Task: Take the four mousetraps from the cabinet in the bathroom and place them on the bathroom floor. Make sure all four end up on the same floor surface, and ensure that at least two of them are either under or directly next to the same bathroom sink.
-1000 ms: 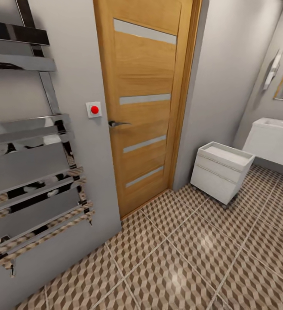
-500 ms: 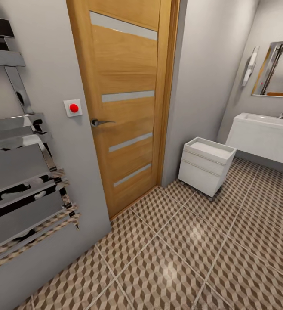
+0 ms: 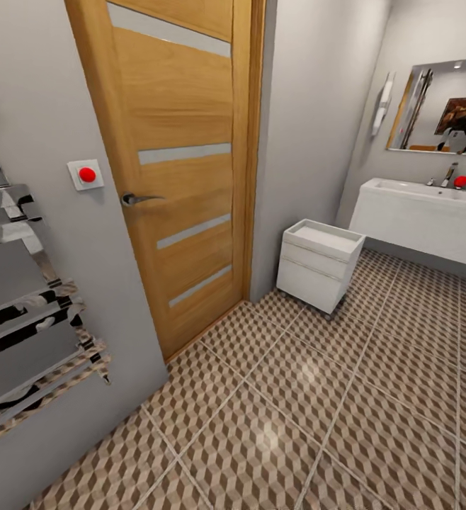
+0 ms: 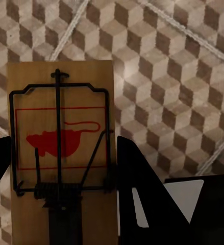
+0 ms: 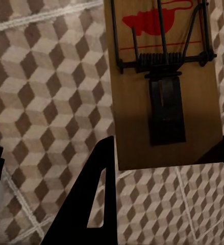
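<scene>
A tan wooden mousetrap [image 4: 60, 148] with a red mouse print and black wire sits between the black fingers [image 4: 137, 189] of my left gripper [image 4: 63, 153], which is shut on it above the cube-patterned bathroom floor [image 4: 168, 76]. A second mousetrap [image 5: 163, 87] is held the same way in my right gripper [image 5: 165, 148], shut on it over the tiles [image 5: 45, 92]. In the head view the white sink [image 3: 424, 205] with its chrome tap [image 3: 448, 173] and red knob [image 3: 462, 181] hangs on the far right wall. The orange-brown cabinet is out of view.
A wooden door [image 3: 176, 163] stands closed ahead on the left, beside a chrome towel radiator [image 3: 20, 312] and a red wall button [image 3: 86, 174]. A small white drawer unit [image 3: 320, 262] sits on the bathroom floor [image 3: 275, 425] by the wall corner. A mirror [image 3: 438, 106] hangs above the sink.
The head view has swung to the right: door and radiator slid left in the picture, while the sink, tap and mirror came further into view. This is camera motion.
</scene>
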{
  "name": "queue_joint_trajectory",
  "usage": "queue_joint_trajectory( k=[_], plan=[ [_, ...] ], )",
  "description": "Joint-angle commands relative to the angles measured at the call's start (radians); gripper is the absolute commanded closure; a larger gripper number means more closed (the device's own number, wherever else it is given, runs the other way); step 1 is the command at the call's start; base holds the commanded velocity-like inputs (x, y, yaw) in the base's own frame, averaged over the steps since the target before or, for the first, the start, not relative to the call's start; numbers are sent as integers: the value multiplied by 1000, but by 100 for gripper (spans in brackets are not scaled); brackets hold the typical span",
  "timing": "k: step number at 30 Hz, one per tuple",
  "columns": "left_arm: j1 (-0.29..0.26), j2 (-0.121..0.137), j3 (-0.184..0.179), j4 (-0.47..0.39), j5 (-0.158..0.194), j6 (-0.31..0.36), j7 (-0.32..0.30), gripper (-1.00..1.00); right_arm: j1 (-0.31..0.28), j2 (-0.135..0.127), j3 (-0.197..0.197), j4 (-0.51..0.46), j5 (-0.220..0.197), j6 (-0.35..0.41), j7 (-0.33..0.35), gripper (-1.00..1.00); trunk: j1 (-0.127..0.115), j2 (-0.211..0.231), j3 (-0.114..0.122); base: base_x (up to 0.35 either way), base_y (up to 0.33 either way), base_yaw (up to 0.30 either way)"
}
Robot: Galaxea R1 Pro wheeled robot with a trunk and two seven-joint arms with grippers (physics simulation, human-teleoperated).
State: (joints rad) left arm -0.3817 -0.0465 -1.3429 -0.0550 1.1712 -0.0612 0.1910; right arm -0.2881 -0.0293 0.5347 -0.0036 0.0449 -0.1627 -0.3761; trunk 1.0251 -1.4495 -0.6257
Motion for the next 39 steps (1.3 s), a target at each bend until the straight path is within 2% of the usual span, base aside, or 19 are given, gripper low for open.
queue_joint_trajectory(
  k=[1, 17, 24, 35, 37, 39],
  plan=[
    [0, 0, -9, -1, 6, -2, 5, 100, -1, 0, -2, 1, 3, -3, -1, 100, 0, 0, -2, 0, 0, -187],
    [0, -1, -9, -2, 8, -2, 5, 100, -1, -1, -2, 2, 3, -3, 0, 100, 0, 0, -22, 0, 0, -198],
    [0, -2, -9, -2, 8, -2, 5, 100, -1, -2, -3, 2, 3, -3, 66, 100, 0, 0, -30, 0, 0, -217],
    [0, -2, -9, -2, 8, -2, 5, 100, 0, -3, -5, 2, 0, -4, 77, 100, 0, 0, -41, 0, 0, -225],
    [0, -3, -9, -2, 8, -2, 5, 100, -1, -3, -6, 2, -22, -4, 78, 100, 0, 0, -44, 0, 0, -226],
    [0, -2, -9, -2, 8, -2, 5, 100, -1, -5, -6, 2, -114, -4, 80, 100, 0, 0, -46, 0, 0, -228]
  ],
)
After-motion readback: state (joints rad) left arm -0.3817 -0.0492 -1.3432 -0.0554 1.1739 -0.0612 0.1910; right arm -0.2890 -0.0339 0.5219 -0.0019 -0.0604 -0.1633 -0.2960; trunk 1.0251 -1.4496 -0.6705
